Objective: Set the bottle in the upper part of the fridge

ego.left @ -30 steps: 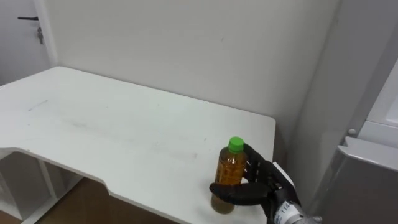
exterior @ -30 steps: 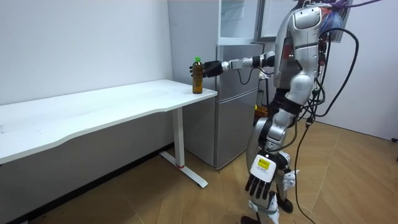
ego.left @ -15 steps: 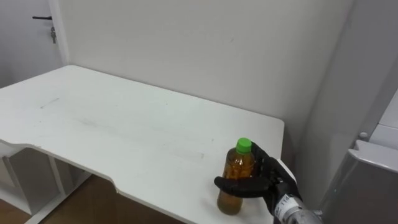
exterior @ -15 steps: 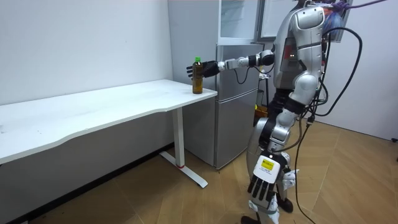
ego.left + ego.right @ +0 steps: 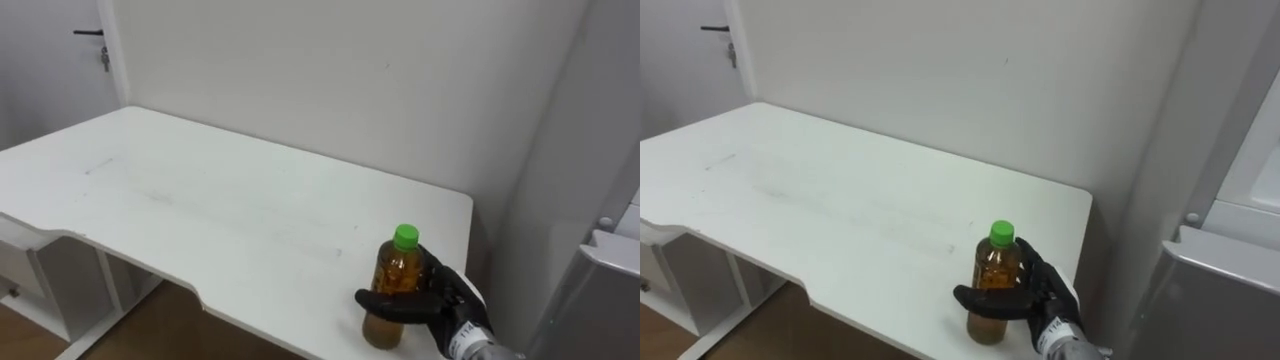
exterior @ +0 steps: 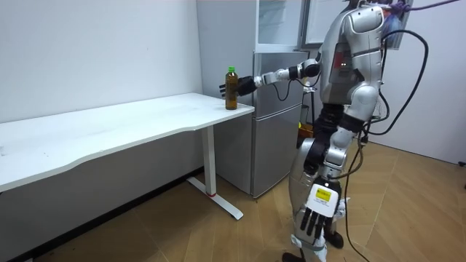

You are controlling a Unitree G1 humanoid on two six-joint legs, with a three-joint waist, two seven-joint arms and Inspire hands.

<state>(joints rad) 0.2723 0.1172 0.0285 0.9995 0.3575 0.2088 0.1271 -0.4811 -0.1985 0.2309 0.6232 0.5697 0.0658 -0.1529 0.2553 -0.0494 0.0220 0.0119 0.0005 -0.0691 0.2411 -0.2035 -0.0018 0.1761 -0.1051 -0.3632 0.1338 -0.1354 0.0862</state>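
The grasp is the step in hand: the right hand has its fingers still open around the bottle, which stands at the table corner nearest the fridge. The left hand hangs loose-fingered. Next, likely, comes a lift and a turn toward the upper compartment.

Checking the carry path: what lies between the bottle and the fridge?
In the room view, just the right hand, open at the bottle, and its arm; table edge to fridge is bare. The left hand hangs low.
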